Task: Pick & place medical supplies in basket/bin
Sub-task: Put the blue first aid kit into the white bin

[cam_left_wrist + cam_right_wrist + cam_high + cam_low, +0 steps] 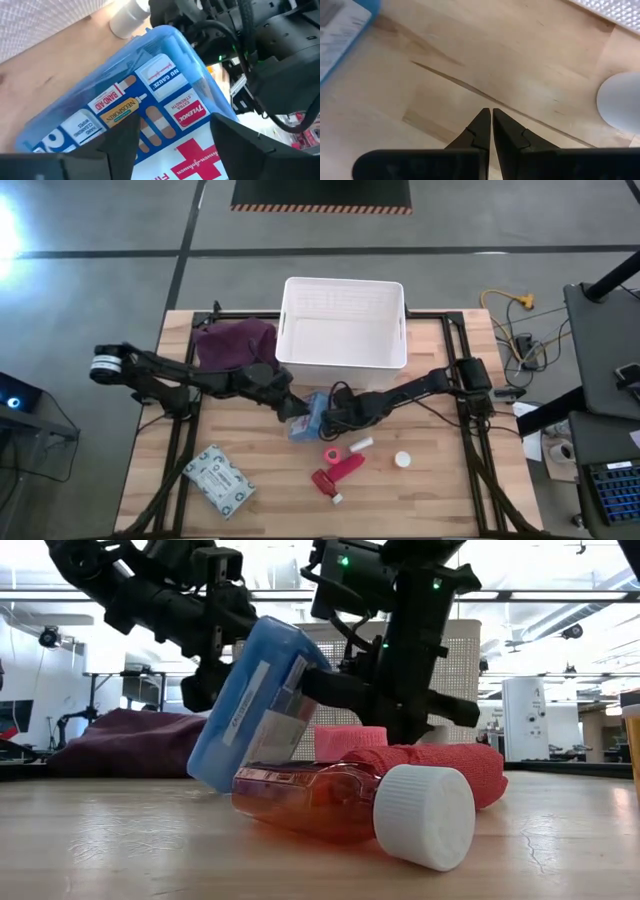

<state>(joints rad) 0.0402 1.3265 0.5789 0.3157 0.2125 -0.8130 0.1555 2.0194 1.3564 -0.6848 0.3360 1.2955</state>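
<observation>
The left end effector (296, 412), fingers spread, straddles the tilted blue box (308, 416) on the surface (440, 500); the right end effector (330, 418), pinched closed and empty, sits just beside it.

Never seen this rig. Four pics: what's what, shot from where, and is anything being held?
It is a two-armed robot at a wooden table. One picture looks straight down, one sits at tabletop height, and one comes from each wrist.

On the table are a large white ribbed plastic tub, a maroon cloth, a grey-white patterned flat packet, a pink tape roll, a red tube and small white bottles.

At the centre, a blue plastic first-aid box with a red cross label stands tilted on one edge. The left gripper has its fingers spread across the box. The right gripper, shut and empty, is beside it. Whether the box is truly held, I cannot tell.
</observation>
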